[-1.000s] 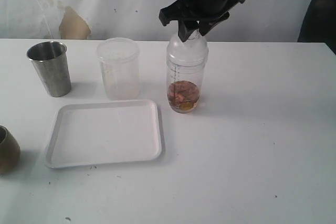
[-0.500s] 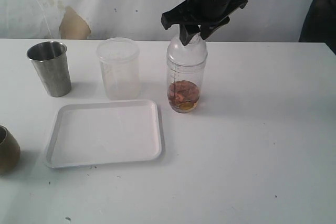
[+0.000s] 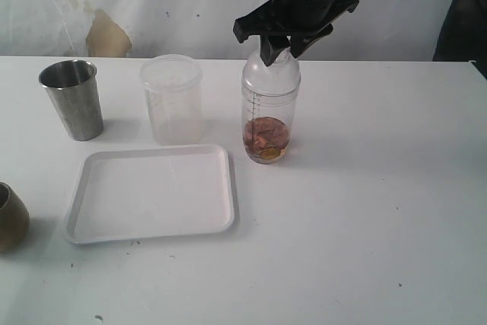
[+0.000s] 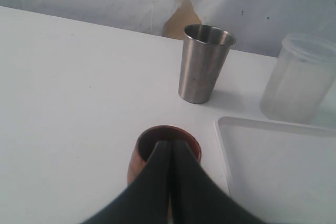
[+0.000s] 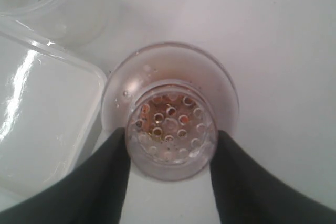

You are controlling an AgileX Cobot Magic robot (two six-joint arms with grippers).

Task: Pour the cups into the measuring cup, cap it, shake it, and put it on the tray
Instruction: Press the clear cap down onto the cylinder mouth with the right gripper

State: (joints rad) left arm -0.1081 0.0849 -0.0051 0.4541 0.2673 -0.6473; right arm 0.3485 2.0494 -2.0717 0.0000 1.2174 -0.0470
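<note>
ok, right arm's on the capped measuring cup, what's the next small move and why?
Probably open the right jaws and let go of the cap: its cap is on, the right jaws pinch the cap's neck, and it stands on the table.

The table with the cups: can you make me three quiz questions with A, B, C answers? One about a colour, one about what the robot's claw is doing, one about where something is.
1. The tray is: A blue, B black, C white.
2. The right gripper is: A open above the tray, B clamped on the top of the measuring cup, C holding a spoon.
3. The steel tumbler stands: A on the table, beside the frosted cup, B on the tray, C inside the measuring cup.
Answers: C, the tray is plain white; B, its fingers press the holed cap from both sides; A, the tumbler stands on bare table, apart from the tray.
</note>
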